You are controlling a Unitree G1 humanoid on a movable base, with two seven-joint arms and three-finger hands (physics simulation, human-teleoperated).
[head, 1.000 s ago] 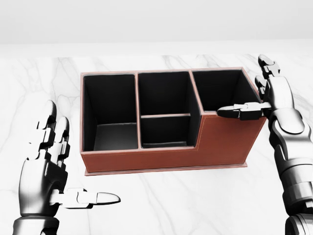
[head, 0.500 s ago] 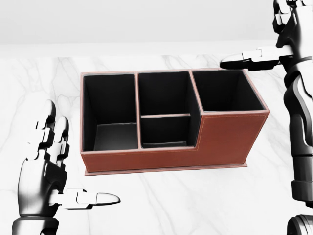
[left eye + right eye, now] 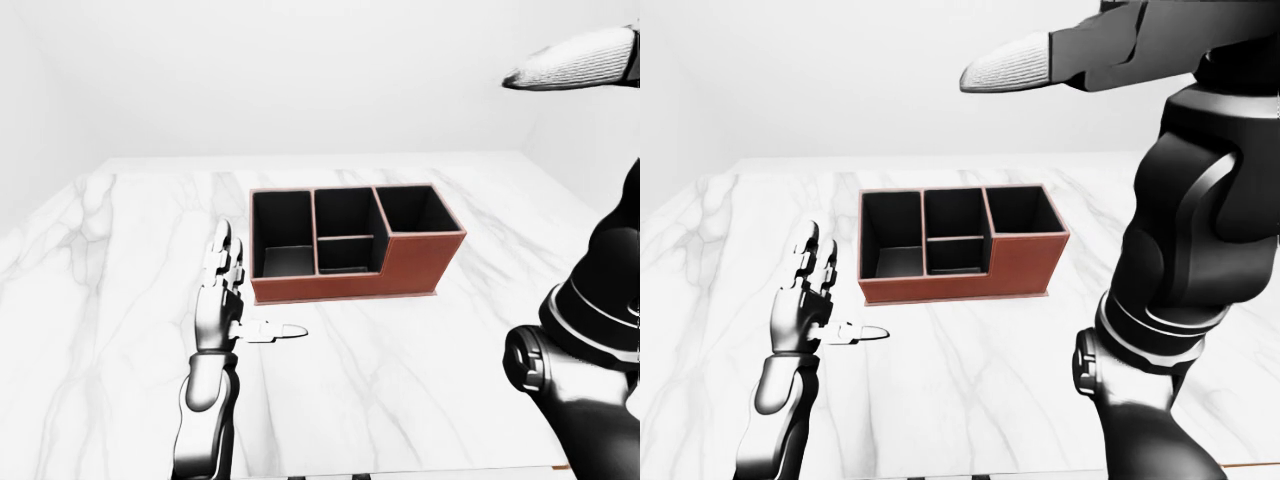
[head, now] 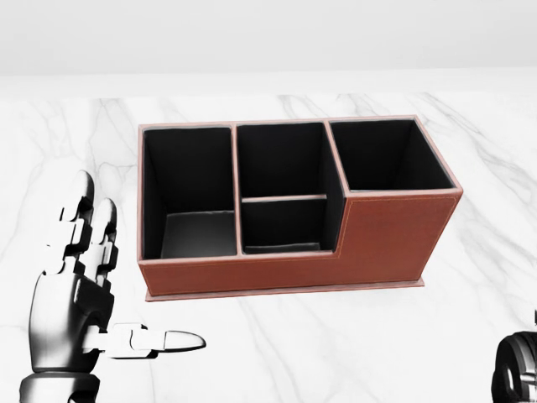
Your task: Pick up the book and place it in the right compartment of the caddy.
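The brown leather caddy (image 4: 394, 239) stands on the white marble table (image 4: 336, 344), with dark compartments open to the top. Its right compartment (image 4: 384, 158) is the tallest and looks empty. No book shows in any view. My left hand (image 4: 134, 269) is open and empty, hovering low just left of the caddy's lower left corner, thumb pointing right. My right hand (image 3: 1020, 62) is raised high near the head, out of the head view; in the right-eye view one stretched finger points left and holds nothing.
My right hand and forearm cross the right side of the right-eye view and hide part of the table there. The table's far edge (image 3: 300, 158) meets a plain white wall. Bare marble lies all around the caddy.
My right hand has risen from the caddy's right end up past the top of the head view. The left hand and the caddy have not moved.
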